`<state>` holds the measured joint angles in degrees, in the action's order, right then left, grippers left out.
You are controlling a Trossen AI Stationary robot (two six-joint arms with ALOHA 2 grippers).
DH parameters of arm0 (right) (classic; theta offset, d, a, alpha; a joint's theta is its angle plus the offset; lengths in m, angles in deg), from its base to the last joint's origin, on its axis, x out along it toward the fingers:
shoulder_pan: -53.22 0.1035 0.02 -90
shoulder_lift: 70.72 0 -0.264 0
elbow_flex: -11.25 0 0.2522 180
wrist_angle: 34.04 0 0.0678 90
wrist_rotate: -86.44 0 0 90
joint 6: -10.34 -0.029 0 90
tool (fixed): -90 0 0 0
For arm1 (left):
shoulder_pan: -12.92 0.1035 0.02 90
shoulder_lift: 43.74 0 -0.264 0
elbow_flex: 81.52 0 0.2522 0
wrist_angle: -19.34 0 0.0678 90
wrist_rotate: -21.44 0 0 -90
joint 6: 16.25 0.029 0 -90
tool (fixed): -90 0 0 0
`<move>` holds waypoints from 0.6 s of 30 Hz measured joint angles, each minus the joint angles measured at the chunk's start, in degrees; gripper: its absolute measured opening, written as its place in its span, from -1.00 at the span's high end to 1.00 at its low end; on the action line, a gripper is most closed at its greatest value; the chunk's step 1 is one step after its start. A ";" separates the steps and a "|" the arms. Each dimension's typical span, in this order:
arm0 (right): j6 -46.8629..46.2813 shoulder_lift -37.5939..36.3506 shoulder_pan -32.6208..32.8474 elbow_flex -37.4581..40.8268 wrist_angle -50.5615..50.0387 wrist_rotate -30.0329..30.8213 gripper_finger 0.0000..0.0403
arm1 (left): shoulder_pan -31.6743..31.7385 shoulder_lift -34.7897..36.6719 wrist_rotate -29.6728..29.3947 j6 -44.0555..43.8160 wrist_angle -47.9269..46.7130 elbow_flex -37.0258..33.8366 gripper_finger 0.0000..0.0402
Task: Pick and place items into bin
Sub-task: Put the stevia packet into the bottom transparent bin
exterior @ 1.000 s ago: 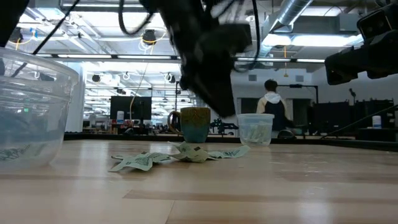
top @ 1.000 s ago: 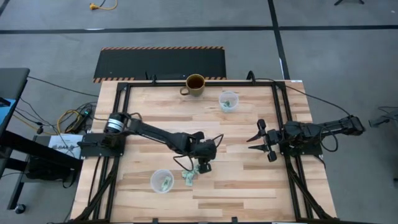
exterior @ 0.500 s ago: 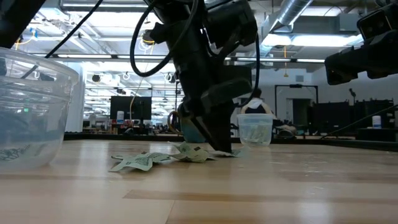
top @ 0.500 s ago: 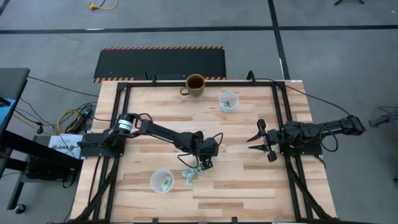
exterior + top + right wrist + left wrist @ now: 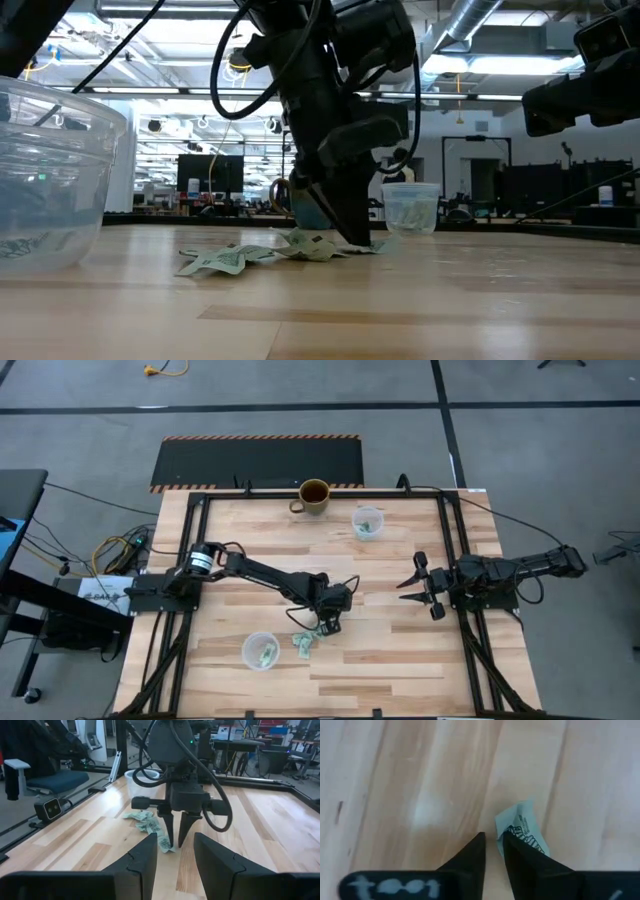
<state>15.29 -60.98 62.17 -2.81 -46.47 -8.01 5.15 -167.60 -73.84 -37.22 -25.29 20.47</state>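
Several pale mint-green crinkly packets point(image 5: 303, 643) lie in a loose heap on the wooden table point(image 5: 400, 660); the low view shows them flat on the wood point(image 5: 240, 258). My left gripper point(image 5: 327, 626) points down at the far right end of the heap, open with a narrow gap point(image 5: 492, 836), and the edge of a packet lies between the fingertips. One packet point(image 5: 522, 827) lies right beside one fingertip. My right gripper point(image 5: 415, 585) waits open above the table's right side, its fingers point(image 5: 145, 855) aimed at the left gripper point(image 5: 176, 837). My left gripper comes from above, pointing down, with its fingertips at table level. One fingertip point(image 5: 506, 837) stands at the edge of a packet point(image 5: 512, 822) that lies flat on the wood. I cannot tell whether it touches the packet.
A clear plastic cup point(image 5: 260, 651) with packets inside stands left of the heap, large at the low view's left edge point(image 5: 50, 180). A second clear cup point(image 5: 367, 522) with packets and a brown mug point(image 5: 314, 496) stand near the far edge. Bare wood lies in the middle.
My left gripper has come down from above the heap until its fingertips stand at the table at the packets, and it has kept almost still for the last half second. The packets lie as before.
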 joint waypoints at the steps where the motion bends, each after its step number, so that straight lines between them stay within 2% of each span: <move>1: 0.00 0.00 0.00 0.00 0.00 0.00 0.39 | 0.24 0.00 -0.05 -0.18 -0.27 0.00 0.77; 5: 0.00 0.00 0.00 -0.01 0.00 0.00 0.39 | 1.00 0.00 -0.61 -0.96 -1.50 0.11 0.96; 11: 0.00 0.00 0.00 0.00 0.00 0.00 0.39 | 0.98 0.00 -2.38 -2.60 -2.22 0.85 1.00; 18: 0.00 0.00 0.00 -0.02 0.02 0.00 0.39 | -0.06 0.00 -6.14 -0.75 -5.91 8.88 1.00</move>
<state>15.29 -60.98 62.17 -2.83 -46.45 -8.01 5.09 -167.60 -79.98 -37.97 -31.20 29.35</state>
